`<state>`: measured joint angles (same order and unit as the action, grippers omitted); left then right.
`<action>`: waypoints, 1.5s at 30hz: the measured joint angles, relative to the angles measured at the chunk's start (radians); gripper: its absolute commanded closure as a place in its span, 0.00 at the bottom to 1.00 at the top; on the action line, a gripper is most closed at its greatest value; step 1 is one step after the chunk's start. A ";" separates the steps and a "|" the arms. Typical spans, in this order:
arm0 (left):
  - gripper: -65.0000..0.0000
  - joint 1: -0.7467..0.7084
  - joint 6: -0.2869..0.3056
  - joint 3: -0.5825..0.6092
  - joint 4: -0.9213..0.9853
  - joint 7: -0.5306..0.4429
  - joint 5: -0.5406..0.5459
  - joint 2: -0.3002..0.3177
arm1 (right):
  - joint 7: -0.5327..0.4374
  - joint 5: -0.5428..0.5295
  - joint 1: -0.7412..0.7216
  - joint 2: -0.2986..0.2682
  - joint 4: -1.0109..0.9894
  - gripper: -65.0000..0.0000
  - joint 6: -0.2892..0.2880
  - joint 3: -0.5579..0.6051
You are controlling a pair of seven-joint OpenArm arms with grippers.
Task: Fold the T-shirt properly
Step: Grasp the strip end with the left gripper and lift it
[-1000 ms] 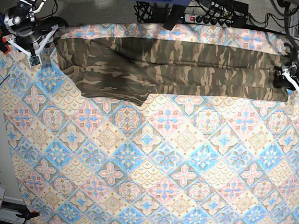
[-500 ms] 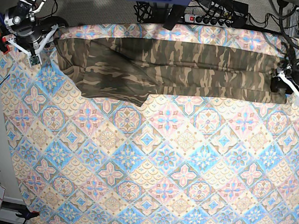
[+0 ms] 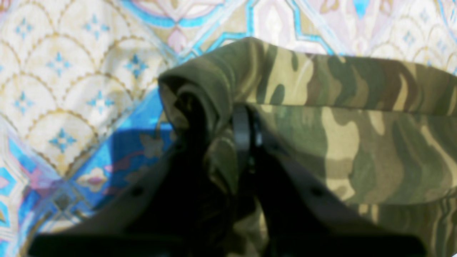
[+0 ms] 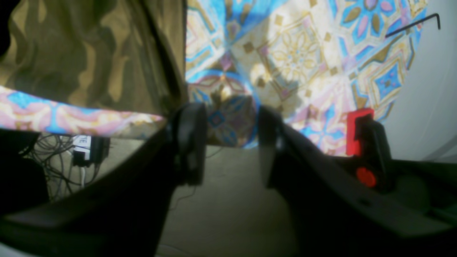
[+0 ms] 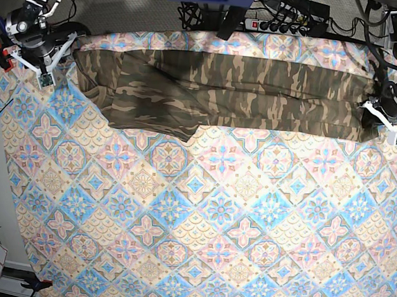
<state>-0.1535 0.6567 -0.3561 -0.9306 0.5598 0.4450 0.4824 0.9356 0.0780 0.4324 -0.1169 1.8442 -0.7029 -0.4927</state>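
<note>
base view, upper part of frame: the t-shirt (image 5: 224,88) is lying stretched out as a long camouflage band across the far side of the tablecloth (image 5: 199,218), running from the upper left almost to the right edge. a wider, rumpled flap is hanging lower at the left end of the band, its corner pointing toward the centre of the frame.

left gripper (image 5: 381,116), at the right edge of the base view: it is sitting at the right end of the t-shirt. in the left wrist view the left gripper (image 3: 228,142) is pinching a bunched fold of camouflage cloth between its two dark fingers (image 3: 242,135); the jaws are nearly together with fabric wedged in the gap. the t-shirt (image 3: 357,135) is filling the right half of that frame, its folded edge rising just above the fingertips, and the tablecloth (image 3: 71,89) is showing at the left and top.

right gripper (image 5: 47,66), upper left of the base view: it is hovering at the table corner just beside the left end of the t-shirt. in the right wrist view the right gripper (image 4: 232,142) is standing partly apart, a clear gap between its fingers (image 4: 189,142), nothing between them. the t-shirt (image 4: 89,53) is in the upper left of that frame, off to the side of the jaws and not gripped. a red clamp (image 4: 360,132) is showing at the right of the frame, and a thin black hex key (image 4: 414,25) is lying in the upper right corner on the white surface beyond the tablecloth edge. cables (image 4: 71,150) are visible below the table edge at lower left; the view is blurred.
</note>
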 measured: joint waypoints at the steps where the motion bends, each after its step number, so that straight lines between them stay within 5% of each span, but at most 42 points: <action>1: 1.00 0.002 0.007 -0.024 0.000 0.023 0.001 -0.005 | 0.000 0.000 0.000 0.000 0.000 0.65 0.000 0.000; 12: 1.00 -0.024 0.047 -0.048 -0.381 0.505 -0.074 -0.038 | -0.002 0.002 -0.002 0.000 0.000 0.65 0.000 0.000; 25: 1.00 -0.129 0.043 -0.179 -0.912 0.774 -0.080 -0.148 | -0.003 0.000 -0.002 0.001 0.000 0.65 0.000 0.000; 34: 1.00 -0.134 0.043 -0.036 -1.056 0.849 -0.095 -0.226 | 0.000 0.000 -0.002 0.002 0.000 0.65 0.000 0.000; 45: 1.00 -0.099 0.043 0.250 -1.056 0.848 -0.291 -0.325 | -0.002 0.000 -0.003 0.015 0.000 0.65 0.000 -0.005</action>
<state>-0.2523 0.7002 -0.1059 -1.9865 1.4075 0.1535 0.1570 0.9340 0.0780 0.4294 -0.1017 1.8442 -0.7025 -0.4980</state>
